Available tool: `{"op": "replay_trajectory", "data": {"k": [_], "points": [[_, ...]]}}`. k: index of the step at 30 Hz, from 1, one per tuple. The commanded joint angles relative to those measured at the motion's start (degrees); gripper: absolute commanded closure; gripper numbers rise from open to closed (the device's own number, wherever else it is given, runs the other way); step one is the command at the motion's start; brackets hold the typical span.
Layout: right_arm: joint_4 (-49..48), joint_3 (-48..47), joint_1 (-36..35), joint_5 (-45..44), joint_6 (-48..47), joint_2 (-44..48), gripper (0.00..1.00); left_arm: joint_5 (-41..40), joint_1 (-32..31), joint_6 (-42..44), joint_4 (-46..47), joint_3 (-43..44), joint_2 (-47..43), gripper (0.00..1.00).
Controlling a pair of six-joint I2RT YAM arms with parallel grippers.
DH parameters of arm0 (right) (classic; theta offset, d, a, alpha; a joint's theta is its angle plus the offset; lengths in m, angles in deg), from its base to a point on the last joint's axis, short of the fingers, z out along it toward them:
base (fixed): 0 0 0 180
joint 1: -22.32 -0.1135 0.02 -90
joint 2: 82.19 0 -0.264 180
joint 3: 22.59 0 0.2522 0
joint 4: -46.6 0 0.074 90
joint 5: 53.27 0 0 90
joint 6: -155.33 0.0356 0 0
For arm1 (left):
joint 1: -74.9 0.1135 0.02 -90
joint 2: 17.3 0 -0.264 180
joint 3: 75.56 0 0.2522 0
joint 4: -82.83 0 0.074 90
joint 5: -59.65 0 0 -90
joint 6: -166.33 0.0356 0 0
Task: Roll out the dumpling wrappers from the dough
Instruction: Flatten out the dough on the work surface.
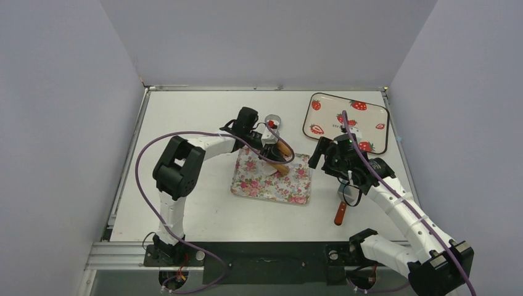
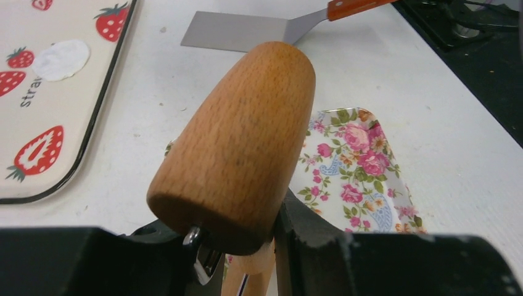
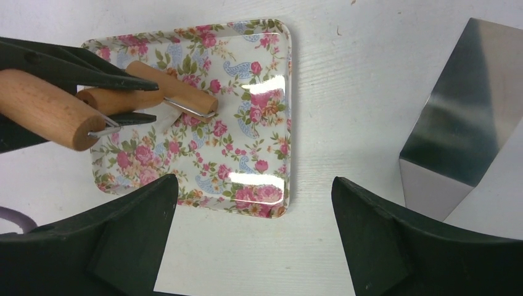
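The white worktop (image 1: 197,209) carries everything. At its 1 o'clock corner lies the strawberry tray (image 1: 336,105), with one finished dumpling wrapper (image 2: 60,60) on it, a thin white disc. At the centre sits the floral tray (image 3: 259,123). The wooden roller (image 2: 240,142) comes in over the floral tray's far edge. The left gripper (image 3: 139,102) is clamped tight on the roller's handle, and the drum rests low on the tray.

The spatula (image 2: 237,31) lies on the worktop at 4 o'clock from the floral tray. The silver ring (image 1: 272,121) stands at 12 o'clock, just beyond it. The right gripper (image 3: 251,203) hovers over the floral tray's 3 o'clock side, fingers spread wide and holding nothing.

Smallest is the dough (image 3: 161,120), a pale patch under the drum, mostly hidden.

The dough is probably soft, light and tacky. It should spread under gentle rolling but tear or stick if pinched, so fingers are best kept off it. The glossy tray may slide under the roller's push. Once thin, the dough is likely best lifted from underneath with the spatula blade.
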Motion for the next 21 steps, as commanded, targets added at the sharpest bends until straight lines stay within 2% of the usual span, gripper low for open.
{"op": "replay_trajectory", "data": {"k": [1, 4, 6, 8, 11, 12, 15, 17, 21], "points": [[-0.10, -1.28, 0.12, -1.85, -0.85, 0.41, 0.10, 3.32, 0.15, 16.66, -20.24, 1.98, -0.04, 1.00], [-0.09, -1.76, 0.08, -1.35, -1.70, -1.20, 0.10, 2.27, -0.37, 26.03, -30.21, 4.59, -0.29, 1.00], [-0.03, -2.31, 0.14, -1.17, -2.35, -2.11, 0.10, 0.97, -0.67, 26.98, -33.49, 5.86, -0.39, 1.00], [0.09, -2.93, 0.18, -1.24, -2.96, -2.58, 0.10, 0.44, -0.64, 25.30, -32.77, 6.82, -0.72, 1.00], [0.10, -3.50, 0.16, -1.12, -3.85, -2.77, 0.10, -1.41, -0.81, 18.56, -30.50, 9.03, -1.47, 1.00], [0.17, -3.59, 0.18, -1.14, -4.03, -2.78, 0.10, -3.70, -1.04, 15.72, -27.13, 10.54, -1.74, 1.00], [0.02, -3.74, 0.19, -1.68, -4.60, -2.53, 0.10, -10.14, -0.72, -3.83, -13.83, 11.36, -3.30, 1.00], [-0.65, -3.93, 0.19, -1.97, -4.97, -2.15, 0.10, -12.86, -0.39, -10.26, -8.24, 10.83, -4.20, 1.00], [-3.55, -4.08, 0.19, 0.11, -6.02, -1.42, 0.09, -14.84, -0.70, -13.80, -7.26, 8.11, -6.05, 1.00]]}}
